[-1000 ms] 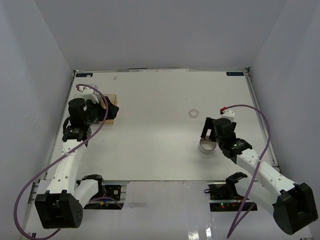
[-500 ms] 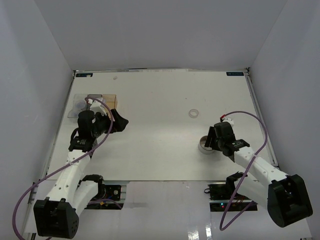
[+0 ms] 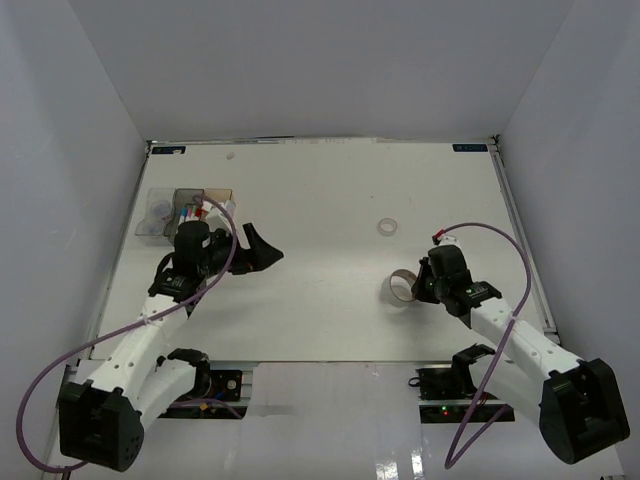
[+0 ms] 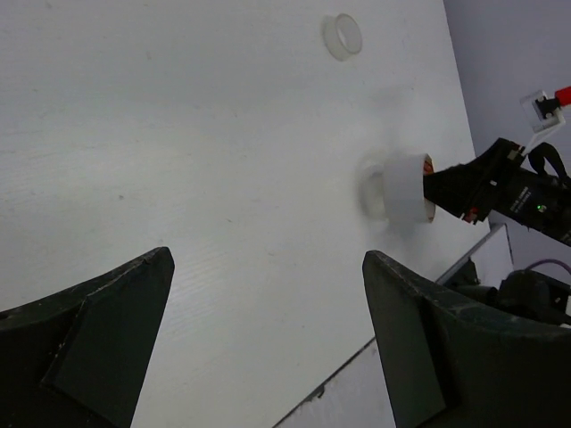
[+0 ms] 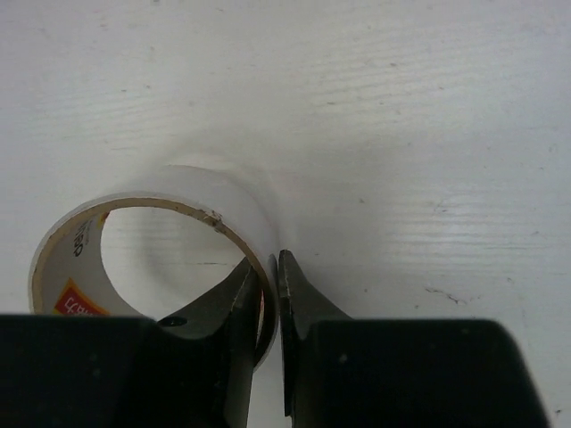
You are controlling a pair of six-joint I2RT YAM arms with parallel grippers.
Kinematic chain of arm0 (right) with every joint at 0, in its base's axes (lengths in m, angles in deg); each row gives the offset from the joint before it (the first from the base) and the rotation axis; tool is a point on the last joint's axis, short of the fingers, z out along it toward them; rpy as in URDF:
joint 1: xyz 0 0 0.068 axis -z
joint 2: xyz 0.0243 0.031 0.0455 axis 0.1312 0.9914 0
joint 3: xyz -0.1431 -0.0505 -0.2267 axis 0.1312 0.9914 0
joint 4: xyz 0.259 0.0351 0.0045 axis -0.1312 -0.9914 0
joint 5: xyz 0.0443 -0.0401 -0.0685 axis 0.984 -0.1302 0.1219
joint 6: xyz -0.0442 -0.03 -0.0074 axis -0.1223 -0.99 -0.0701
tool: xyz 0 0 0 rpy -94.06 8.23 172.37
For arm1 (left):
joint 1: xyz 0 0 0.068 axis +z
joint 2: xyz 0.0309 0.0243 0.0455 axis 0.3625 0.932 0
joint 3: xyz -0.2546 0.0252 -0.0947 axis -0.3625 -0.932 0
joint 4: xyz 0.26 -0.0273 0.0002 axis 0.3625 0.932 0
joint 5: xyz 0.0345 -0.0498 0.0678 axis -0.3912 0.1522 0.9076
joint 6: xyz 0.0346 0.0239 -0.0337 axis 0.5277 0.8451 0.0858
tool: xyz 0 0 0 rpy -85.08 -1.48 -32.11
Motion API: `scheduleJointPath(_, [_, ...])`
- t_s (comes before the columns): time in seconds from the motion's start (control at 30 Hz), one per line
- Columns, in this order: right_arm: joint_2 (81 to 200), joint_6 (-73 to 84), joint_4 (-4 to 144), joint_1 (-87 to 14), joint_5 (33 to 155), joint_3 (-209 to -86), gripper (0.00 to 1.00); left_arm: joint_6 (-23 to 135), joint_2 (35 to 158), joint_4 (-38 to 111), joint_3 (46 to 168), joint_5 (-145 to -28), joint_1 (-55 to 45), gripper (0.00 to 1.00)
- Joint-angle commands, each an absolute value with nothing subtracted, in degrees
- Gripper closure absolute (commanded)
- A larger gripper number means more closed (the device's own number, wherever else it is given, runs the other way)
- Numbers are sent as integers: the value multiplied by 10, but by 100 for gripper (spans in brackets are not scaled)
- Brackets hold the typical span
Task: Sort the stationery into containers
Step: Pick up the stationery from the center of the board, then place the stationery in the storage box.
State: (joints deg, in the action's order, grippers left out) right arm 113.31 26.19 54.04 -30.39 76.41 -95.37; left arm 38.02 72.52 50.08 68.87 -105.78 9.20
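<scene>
Right wrist: orange label (image 5: 76,299) inside tape roll (image 5: 223,192), lettering unreadable.

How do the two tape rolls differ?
The near tape roll is larger; the far tape roll is smaller. The near one is tipped up on edge, its wall pinched by the right gripper; the far one lies flat, untouched. Both are whitish rings.

white tabletop (image 3: 330,190) between plain pale grey walls (image 3: 320,60) at back, left and right
</scene>
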Motion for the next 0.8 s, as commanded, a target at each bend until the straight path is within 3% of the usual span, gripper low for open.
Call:
scheduleJointPath(0.0, [1129,260,581,-324,805,-995,84,314,739,493,709,-1057,43,2])
scheduleJointPath(0.33, [1197,274,636,-461,768,-1075,87,236,865,490,796,-927,-174,2])
scheduleJointPath(0.77, [1222,282,717,-486,802,-1084,88,198,956,433,814,-930,-227,2])
